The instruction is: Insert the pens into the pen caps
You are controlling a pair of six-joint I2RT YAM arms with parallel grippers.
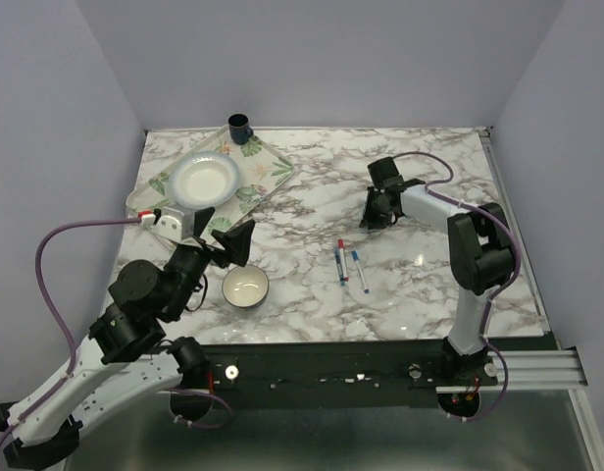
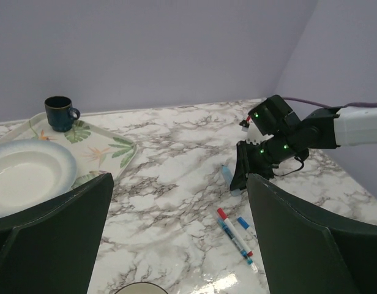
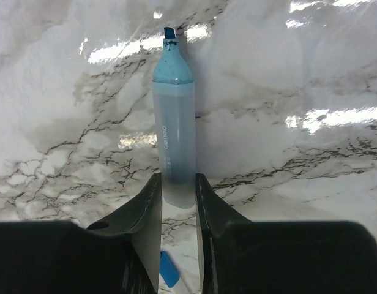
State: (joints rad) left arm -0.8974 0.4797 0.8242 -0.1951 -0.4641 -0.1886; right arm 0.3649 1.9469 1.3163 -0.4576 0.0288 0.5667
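The right gripper point(image 3: 177, 180) pinches one light blue pen point(image 3: 174, 122) by its tail, its tip pointing straight away along the fingers. Three thin pens, a red-ended pen point(image 1: 340, 263), a blue-ended pen point(image 1: 359, 273) and a teal pen, lie about parallel on the marble table point(image 1: 429, 285). The left gripper point(image 2: 179, 180) is spread wide.

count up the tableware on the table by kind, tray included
dark blue cup: 1
white plate: 1
small bowl: 1
leaf-print tray: 1
total: 4
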